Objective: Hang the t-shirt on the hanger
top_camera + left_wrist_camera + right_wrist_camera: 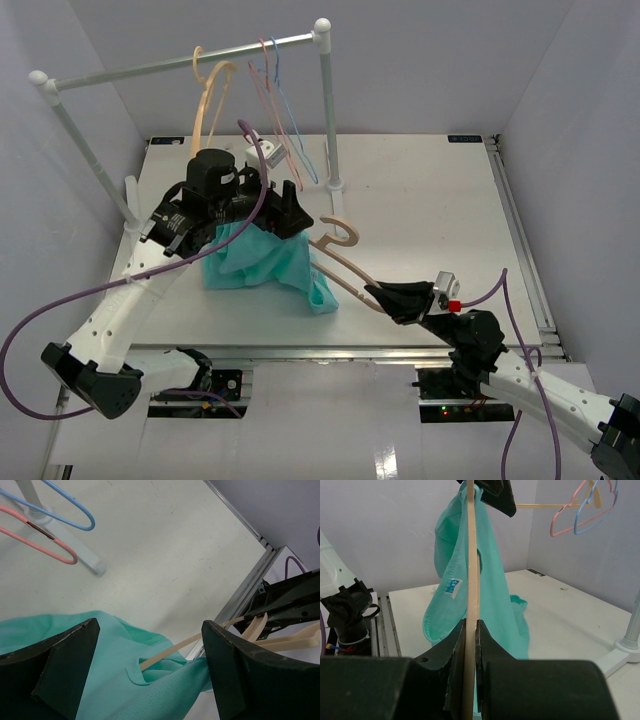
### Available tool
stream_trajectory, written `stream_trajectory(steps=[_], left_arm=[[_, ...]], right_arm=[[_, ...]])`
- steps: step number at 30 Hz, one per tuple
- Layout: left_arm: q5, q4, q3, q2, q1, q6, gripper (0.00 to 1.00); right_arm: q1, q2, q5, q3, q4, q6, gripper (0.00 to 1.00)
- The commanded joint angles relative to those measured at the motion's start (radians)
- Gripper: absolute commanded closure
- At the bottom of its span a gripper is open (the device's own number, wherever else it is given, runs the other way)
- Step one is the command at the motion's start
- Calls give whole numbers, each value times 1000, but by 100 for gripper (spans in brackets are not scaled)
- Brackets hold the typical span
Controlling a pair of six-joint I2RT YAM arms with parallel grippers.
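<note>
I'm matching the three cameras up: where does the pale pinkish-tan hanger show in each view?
Top external: the hanger slants right of centre, from the t-shirt to the right gripper.
Left wrist: the hanger is a thin arm at lower centre, entering the t-shirt.
Right wrist: the hanger is a vertical strip at centre.
Shared landmark: the t-shirt, in all three.

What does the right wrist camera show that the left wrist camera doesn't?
Only the right wrist view shows a white label sewn inside the t-shirt, and a yellowish hanger hanging at the back. Only the left wrist view shows the left tool with its fingers spread wide above the cloth. Both views show the t-shirt, the hanger that runs into it and is clamped by the right tool, plus the pink hanger and the blue hanger.
</note>
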Motion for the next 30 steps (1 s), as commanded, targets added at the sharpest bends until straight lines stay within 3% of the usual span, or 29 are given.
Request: stream_trajectory(steps=[1, 6, 10, 13, 18, 26, 30], left_arm=[[-36, -4, -48, -60, -2, 16, 3], [-17, 36, -89, -104, -2, 23, 3], [25, 112, -108, -129, -2, -5, 16], [0, 120, -99, -129, -2, -11, 9], [-27, 133, -88, -122, -2, -37, 5], [-54, 150, -63, -102, -3, -174, 4], [0, 181, -57, -120, -2, -181, 4]], right_arm=[[1, -11, -10, -191, 148, 3, 92], [1, 3, -30, -191, 147, 6, 92], [2, 31, -58, -181, 151, 6, 92], [1, 37, -75, -179, 154, 9, 92], [1, 44, -94, -183, 159, 13, 92], [1, 50, -90, -206, 194, 24, 92], [1, 50, -92, -203, 184, 24, 92]])
